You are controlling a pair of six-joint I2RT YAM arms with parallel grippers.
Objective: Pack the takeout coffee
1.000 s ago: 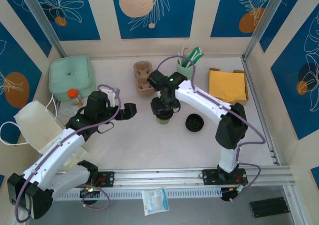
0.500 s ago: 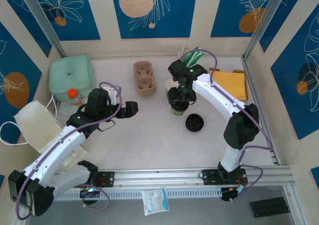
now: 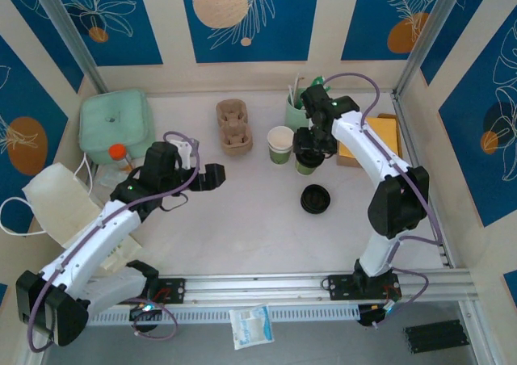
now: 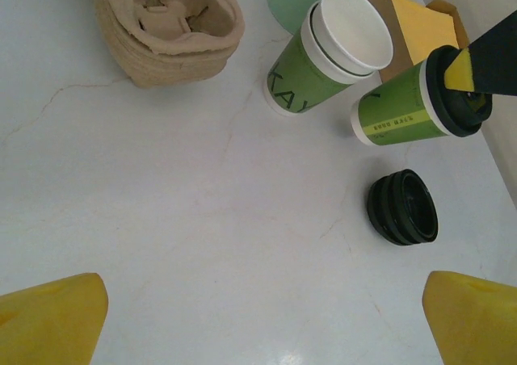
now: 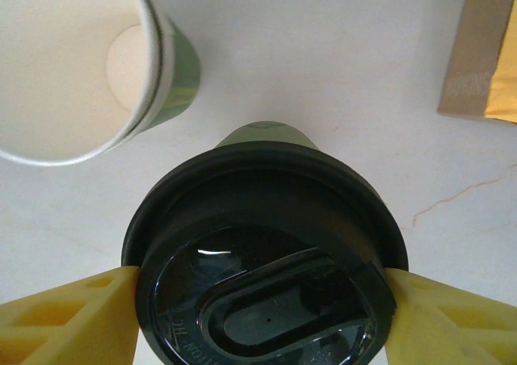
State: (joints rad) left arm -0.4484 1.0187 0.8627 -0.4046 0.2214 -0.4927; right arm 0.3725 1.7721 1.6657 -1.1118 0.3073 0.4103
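Observation:
The takeout coffee (image 3: 306, 165), a green-banded cup with a black lid (image 5: 266, 276), hangs in my right gripper (image 5: 262, 300). The yellow fingers (image 5: 65, 316) press on both sides of the lid's rim. In the left wrist view the cup (image 4: 404, 116) tilts low over the table, right of a stack of open cups (image 4: 327, 54). The brown pulp carrier (image 3: 233, 126) stands at the back, left of those open cups (image 3: 280, 144). My left gripper (image 3: 212, 176) hovers open over bare table, apart from everything, its yellow fingertips (image 4: 56, 316) wide apart.
A stack of spare black lids (image 3: 315, 198) lies in front of the held cup. The mint cup of straws (image 3: 299, 106) and a box of yellow napkins (image 3: 380, 135) stand at the back right. A mint lidded tub (image 3: 117, 123) and a white bag (image 3: 56, 203) occupy the left.
My right gripper has carried the lidded cup from the table's middle to the right and back, past the open cups. The left gripper has stayed almost still.

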